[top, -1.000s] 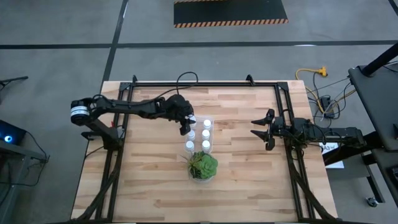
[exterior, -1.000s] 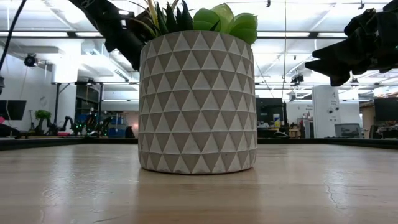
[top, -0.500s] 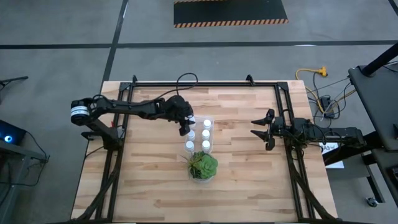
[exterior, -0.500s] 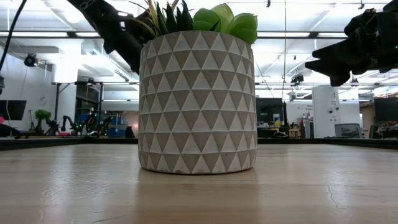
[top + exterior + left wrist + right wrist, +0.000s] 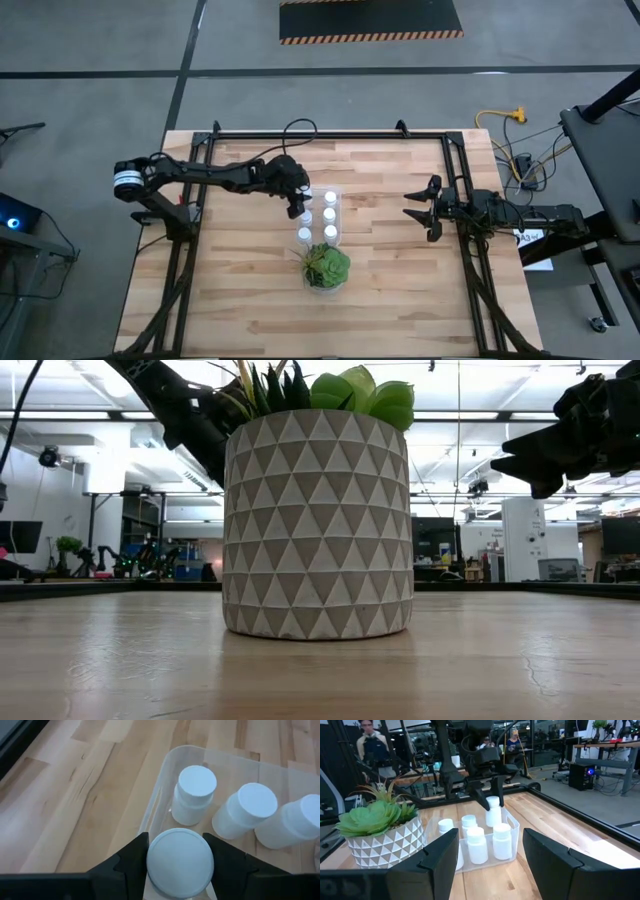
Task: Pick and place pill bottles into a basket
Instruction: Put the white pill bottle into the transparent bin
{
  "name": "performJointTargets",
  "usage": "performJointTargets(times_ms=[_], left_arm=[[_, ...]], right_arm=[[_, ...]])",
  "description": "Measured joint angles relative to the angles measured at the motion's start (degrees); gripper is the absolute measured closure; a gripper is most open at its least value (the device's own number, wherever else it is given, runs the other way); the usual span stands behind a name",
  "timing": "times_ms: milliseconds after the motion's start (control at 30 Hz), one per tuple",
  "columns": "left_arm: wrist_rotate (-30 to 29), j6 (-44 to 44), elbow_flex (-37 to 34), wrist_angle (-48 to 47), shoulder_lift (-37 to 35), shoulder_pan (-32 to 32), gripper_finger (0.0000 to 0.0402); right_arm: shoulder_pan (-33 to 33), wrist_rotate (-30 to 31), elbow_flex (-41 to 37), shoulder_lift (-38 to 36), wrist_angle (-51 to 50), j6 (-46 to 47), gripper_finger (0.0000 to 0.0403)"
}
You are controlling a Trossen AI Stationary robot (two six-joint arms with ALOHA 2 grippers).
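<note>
The clear basket (image 5: 341,190) sits mid-table, just beyond the potted plant (image 5: 325,266). Several white pill bottles stand upright in it (image 5: 331,214), (image 5: 195,795), (image 5: 477,845). My left gripper (image 5: 296,202) is shut on one more pill bottle (image 5: 180,862) at the basket's far-left corner (image 5: 165,775). My right gripper (image 5: 415,208) is open and empty at the table's right side, its fingers wide apart in its wrist view (image 5: 490,860). In the low view the plant's pot (image 5: 318,525) hides the basket and bottles. My left gripper pinches the bottle's top end, at the cap (image 5: 172,845), between its two fingers (image 5: 486,795). The fingers come from above, pointing down. The bottle (image 5: 493,815) hangs upright, its lower part inside the basket wall; whether it stands on the floor I cannot tell.
The plant in its white patterned pot (image 5: 385,840) stands against the basket's near end. Black frame rails (image 5: 190,260) run along the table's left, right and far edges. Bare wood lies on both sides of the basket. People stand in the room beyond (image 5: 370,740).
My left gripper has gone a little down and toward the table's left edge with the bottle, still shut on it. The right arm has kept still.
</note>
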Motion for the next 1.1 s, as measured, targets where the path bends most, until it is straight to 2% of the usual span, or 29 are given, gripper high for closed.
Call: performJointTargets(times_ms=[300,1100], left_arm=[[0.0,-2.7,-0.1,2.2,0.3,0.0,0.0237],[0.7,-2.8,-1.1,2.1,1.0,0.0,0.0235]], right_arm=[[0.0,0.0,0.0,0.0,0.0,0.0,0.0193],[0.0,0.0,0.0,0.0,0.0,0.0,0.0193]])
